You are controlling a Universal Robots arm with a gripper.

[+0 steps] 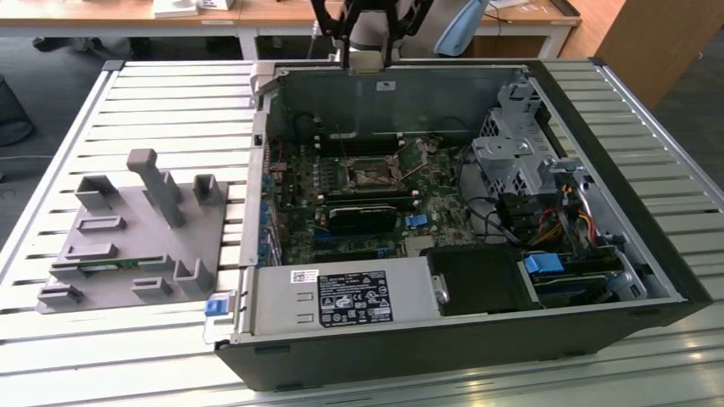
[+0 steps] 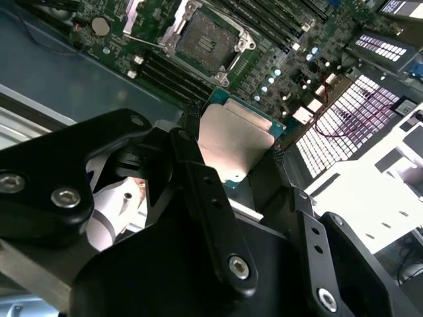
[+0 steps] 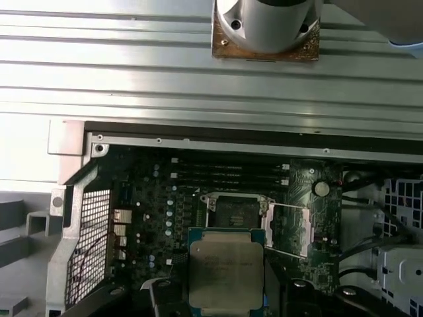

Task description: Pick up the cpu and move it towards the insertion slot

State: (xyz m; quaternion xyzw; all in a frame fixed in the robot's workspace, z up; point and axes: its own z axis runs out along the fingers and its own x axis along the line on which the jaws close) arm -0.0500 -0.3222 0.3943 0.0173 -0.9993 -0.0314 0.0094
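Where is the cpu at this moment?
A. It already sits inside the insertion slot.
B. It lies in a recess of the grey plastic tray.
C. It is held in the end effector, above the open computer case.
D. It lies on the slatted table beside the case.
C: in both wrist views the cpu sits gripped in the end effector above the motherboard, while the insertion slot is empty.

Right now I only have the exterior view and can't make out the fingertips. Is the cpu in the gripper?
Observer: Yes. In the second wrist view the gripper is shut on the cpu, fingers on two opposite edges.
Operator: Is the insertion slot ready?
Observer: In the first wrist view its metal frame is swung open and the socket sits empty.
Operator: Is the cpu seated?
Observer: No, it's held clear above the motherboard.
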